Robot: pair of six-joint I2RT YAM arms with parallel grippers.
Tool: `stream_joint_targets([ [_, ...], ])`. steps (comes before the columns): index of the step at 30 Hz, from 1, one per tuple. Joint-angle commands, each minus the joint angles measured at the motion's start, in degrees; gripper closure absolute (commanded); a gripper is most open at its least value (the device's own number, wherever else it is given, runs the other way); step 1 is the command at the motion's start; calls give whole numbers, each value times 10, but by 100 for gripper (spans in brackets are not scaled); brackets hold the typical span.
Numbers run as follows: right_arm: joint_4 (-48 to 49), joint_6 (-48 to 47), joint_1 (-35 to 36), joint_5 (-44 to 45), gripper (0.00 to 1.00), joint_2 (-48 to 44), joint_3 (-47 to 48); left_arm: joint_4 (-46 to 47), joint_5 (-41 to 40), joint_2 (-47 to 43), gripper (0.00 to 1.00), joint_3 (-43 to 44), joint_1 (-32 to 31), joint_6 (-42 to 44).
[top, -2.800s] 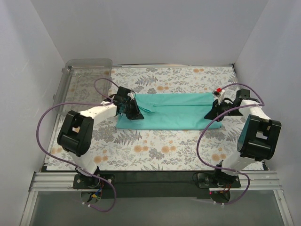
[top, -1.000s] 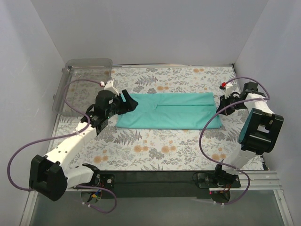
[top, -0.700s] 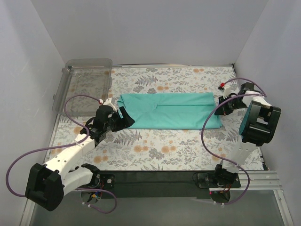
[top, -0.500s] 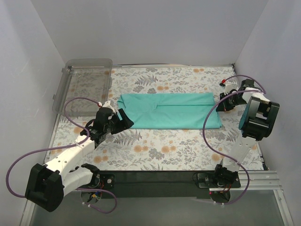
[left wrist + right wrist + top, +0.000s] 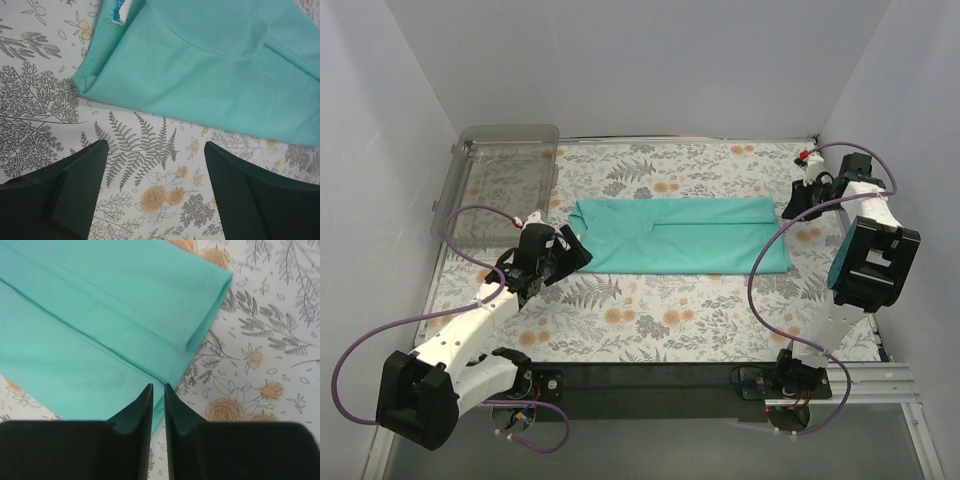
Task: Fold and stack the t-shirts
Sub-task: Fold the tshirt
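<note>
One teal t-shirt [image 5: 675, 236] lies flat on the floral table as a long band folded lengthwise. In the left wrist view its left end [image 5: 210, 75] shows a small white-and-blue label [image 5: 118, 6]. My left gripper [image 5: 572, 252] hovers just off that end, near side, open, with only tablecloth between its fingers [image 5: 155, 150]. At the shirt's far right corner my right gripper [image 5: 790, 205] is held above the cloth. The right wrist view has the layered right edge [image 5: 100, 315] under the right gripper [image 5: 157, 387], whose jaws stand a narrow slit apart and hold nothing.
A clear plastic tray [image 5: 505, 165] sits at the back left corner of the table. White walls close in the left, back and right sides. The floral tablecloth [image 5: 670, 320] runs from the shirt to the black front rail.
My left arm drew back toward the near left, off the shirt's left end, and its jaws widened. The right gripper moved toward the back right and parted slightly from shut.
</note>
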Motion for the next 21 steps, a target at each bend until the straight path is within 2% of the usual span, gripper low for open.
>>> stream_joint_targets([
  [1, 13, 9, 21, -58, 80, -45, 14, -33, -27, 9, 28, 36, 15, -18],
  [7, 20, 4, 43, -101, 75, -45, -16, -5, 1, 66, 29, 24, 26, -53],
  [13, 44, 21, 56, -71, 72, -26, 7, 24, -5, 83, 31, 20, 29, -73],
  [18, 97, 102, 56, -11, 50, 39, 72, 37, 9, 47, 31, 1, 29, -62],
  [21, 114, 145, 56, 29, 50, 88, 130, 37, 16, 14, 31, -18, 30, -56],
])
